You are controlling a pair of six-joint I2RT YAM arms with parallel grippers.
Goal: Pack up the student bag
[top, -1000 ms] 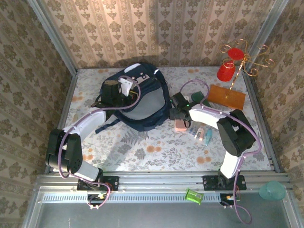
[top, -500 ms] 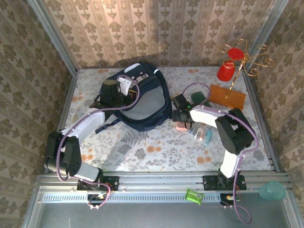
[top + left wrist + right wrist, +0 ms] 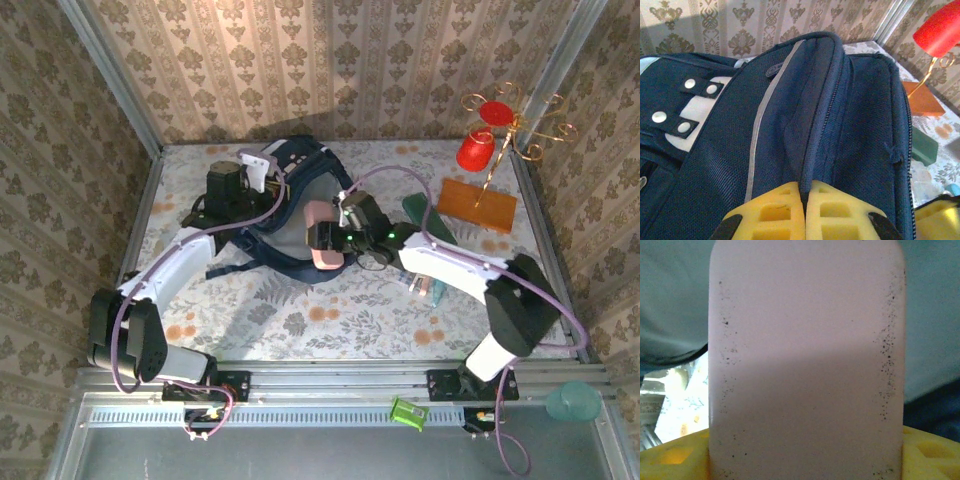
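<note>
Where the metal rail runs along the near edge: one small green object resting on it, and one teal cup near its right end.

Floral table: a cluster of small pink and teal items right of centre, too small to identify.

Right gripper: jaws clamped on a pale pink block with dark specks along its edges, held over the near right edge of the bag.

Student bag: dark navy, left of centre toward the back of the table, with a grey panel showing on its near side.

Left gripper: yellow pads pinched tight on a fold of the bag's navy fabric beside the zip.

Dark green object: just right of the bag.

Orange board: far right corner, carrying a gold wire stand hung with red cups.
</note>
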